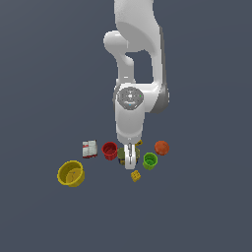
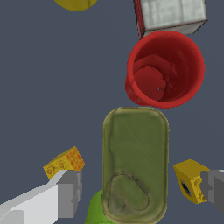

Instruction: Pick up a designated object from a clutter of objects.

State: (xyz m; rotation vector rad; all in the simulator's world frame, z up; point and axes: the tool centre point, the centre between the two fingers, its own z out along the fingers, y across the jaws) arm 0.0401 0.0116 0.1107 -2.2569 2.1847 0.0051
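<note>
My claw [image 2: 140, 188] hangs over the tin can [image 2: 135, 164] with its fingers [image 2: 65, 192] spread wide, one on either long side of the can and neither touching it. The can lies flat, olive lid up, near the middle of the clutter. In the wrist view its long axis runs from 12 to 6 o'clock, with the oval pull-tab at the 6 o'clock end. The 12 o'clock end points at the red cup [image 2: 165, 70], which sits just beside it. Beyond the cup is the red-white box [image 2: 170, 15]. A yellow block [image 2: 65, 162] lies near one finger, another yellow block [image 2: 189, 180] just beside the other. In the exterior view the can [image 1: 121, 154] is mostly hidden behind my claw [image 1: 129, 165], between the red cup [image 1: 109, 150] and the green cup [image 1: 150, 161]. The yellow bowl [image 1: 71, 173] sits at about 8 o'clock and the orange round thing [image 1: 162, 147] at about 2 o'clock from it.
</note>
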